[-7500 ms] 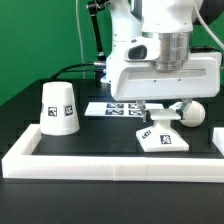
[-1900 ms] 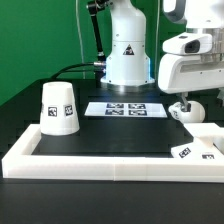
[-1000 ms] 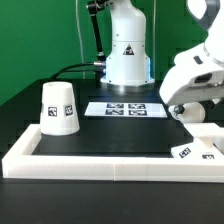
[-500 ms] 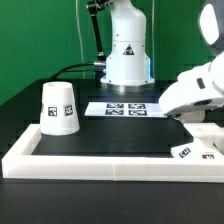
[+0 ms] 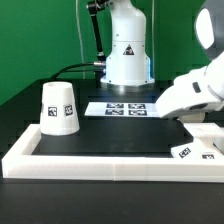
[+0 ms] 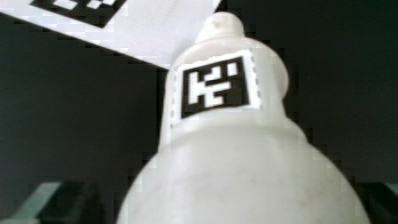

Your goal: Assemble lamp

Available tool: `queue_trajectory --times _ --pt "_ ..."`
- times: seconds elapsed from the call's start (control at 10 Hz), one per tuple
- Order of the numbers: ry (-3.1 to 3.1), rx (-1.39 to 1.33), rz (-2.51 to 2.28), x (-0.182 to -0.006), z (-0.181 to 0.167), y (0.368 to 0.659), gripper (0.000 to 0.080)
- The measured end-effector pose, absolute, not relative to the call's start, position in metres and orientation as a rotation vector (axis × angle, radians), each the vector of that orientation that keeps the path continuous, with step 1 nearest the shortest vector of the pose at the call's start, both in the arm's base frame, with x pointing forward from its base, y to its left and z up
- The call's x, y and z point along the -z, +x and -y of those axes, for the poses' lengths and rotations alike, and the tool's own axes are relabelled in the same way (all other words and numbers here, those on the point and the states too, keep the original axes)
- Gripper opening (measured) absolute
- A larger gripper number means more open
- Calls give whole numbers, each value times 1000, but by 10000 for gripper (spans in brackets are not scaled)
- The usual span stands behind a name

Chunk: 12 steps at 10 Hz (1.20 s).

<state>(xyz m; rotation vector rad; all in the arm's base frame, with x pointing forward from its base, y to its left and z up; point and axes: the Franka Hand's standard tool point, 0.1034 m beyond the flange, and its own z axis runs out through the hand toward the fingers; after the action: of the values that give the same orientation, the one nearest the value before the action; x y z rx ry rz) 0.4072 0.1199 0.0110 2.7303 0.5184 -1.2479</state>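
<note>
Arm (image 5: 195,95) has swung down at 3 o'clock, now hiding the bulb (image 6: 222,140) outside; shade (image 5: 60,107) at 9, base (image 5: 195,150) at 4, shade unmoved, base moved right; claw unseen, can't tell its grip; bulb pickup likely next

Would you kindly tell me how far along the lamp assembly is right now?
Done: the base lies bare in the border rail corner at the exterior view's right. In hand: the gripper is close over the bulb; its grip is unclear. Left: bulb and shade are not yet on the base; the shade stands apart.
</note>
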Motion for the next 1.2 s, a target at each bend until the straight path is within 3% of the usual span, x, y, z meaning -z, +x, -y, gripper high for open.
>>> queue_trajectory --times 0.6,0.7,0.9,1.2 --pt "2730 1249 -519 -11 -120 407 576" --pt "2724 1281 -521 -18 -119 408 576" --pt "2731 1318 -497 -53 -114 425 577" --pt "2711 1379 -458 -89 -104 439 577"
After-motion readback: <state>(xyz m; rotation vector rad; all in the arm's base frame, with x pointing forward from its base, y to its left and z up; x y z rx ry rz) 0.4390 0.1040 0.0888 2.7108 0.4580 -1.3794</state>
